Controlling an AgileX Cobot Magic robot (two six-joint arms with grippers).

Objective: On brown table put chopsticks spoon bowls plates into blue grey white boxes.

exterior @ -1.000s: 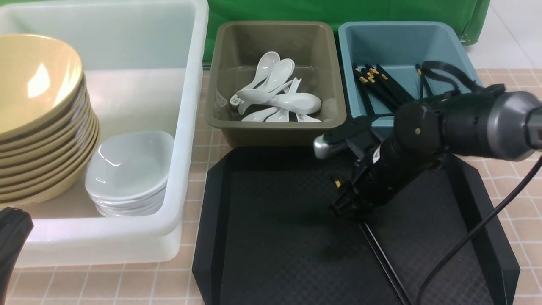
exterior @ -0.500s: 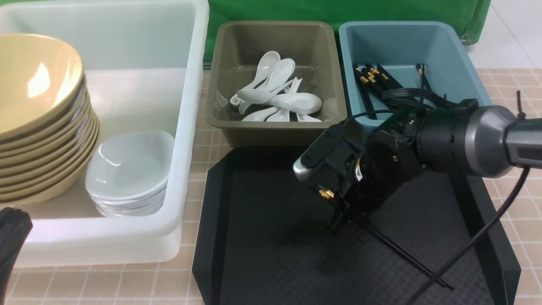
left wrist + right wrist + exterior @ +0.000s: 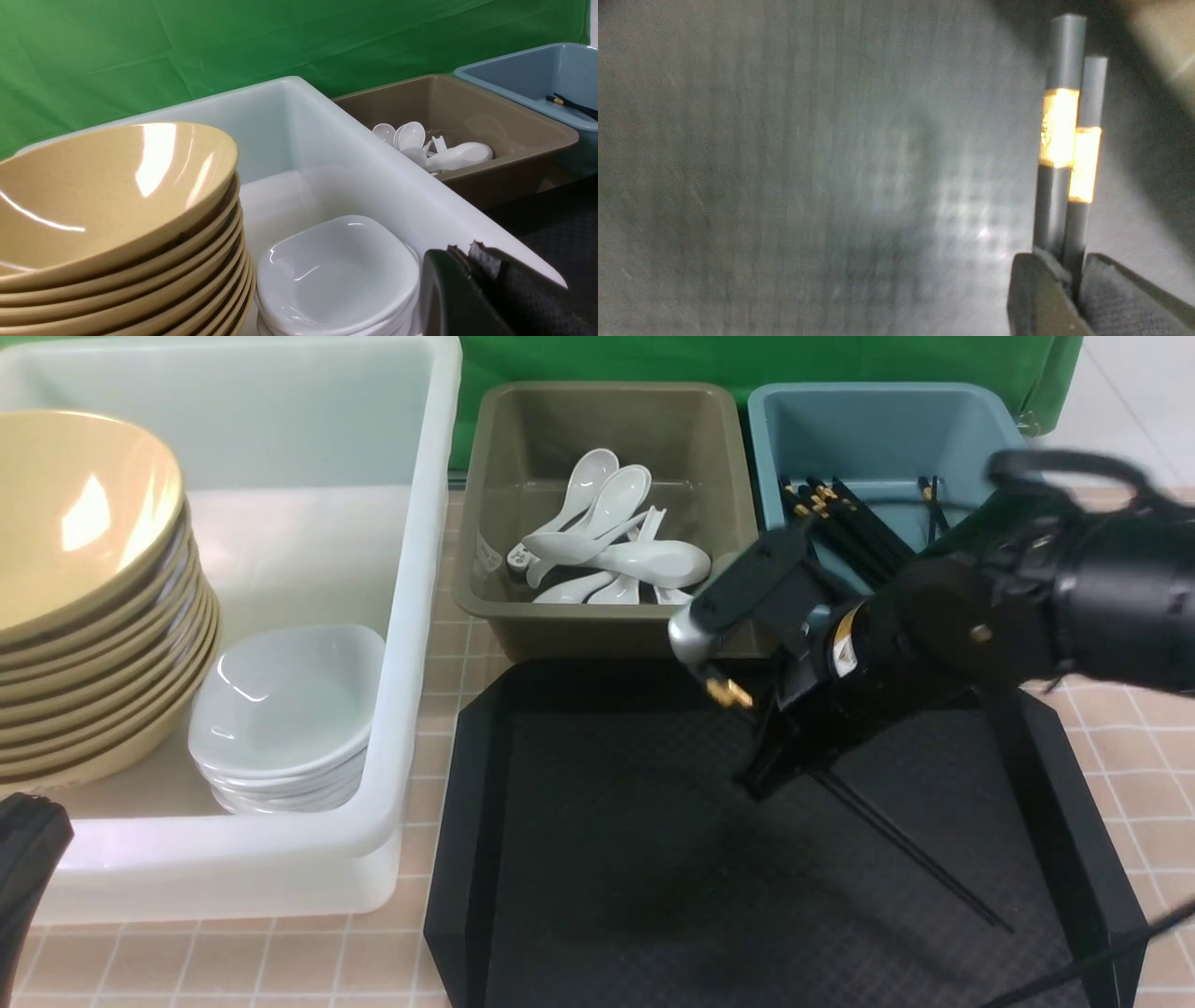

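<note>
Right gripper (image 3: 761, 775) is clamped on a pair of long thin black chopsticks (image 3: 896, 845) w/ gold bands, gripped near the banded ends, tips slanting down toward the black textured tray (image 3: 607, 859). To do this well I'd lift til the tips clear the rim, then line the pair up lengthwise w/ the dusty-blue plastic bin (image 3: 990, 439) before letting go. Left gripper (image 3: 462, 249) sits pinched together, empty, by the big milky-white tub (image 3: 420, 569), which has stacked mustard-tan bowls (image 3: 84, 523) & small white plates (image 3: 289, 700); blue bin has more black sticks (image 3: 840, 523), olive-grey bin (image 3: 495, 523) holds glossy white ceramic spoons (image 3: 644, 560).
</note>
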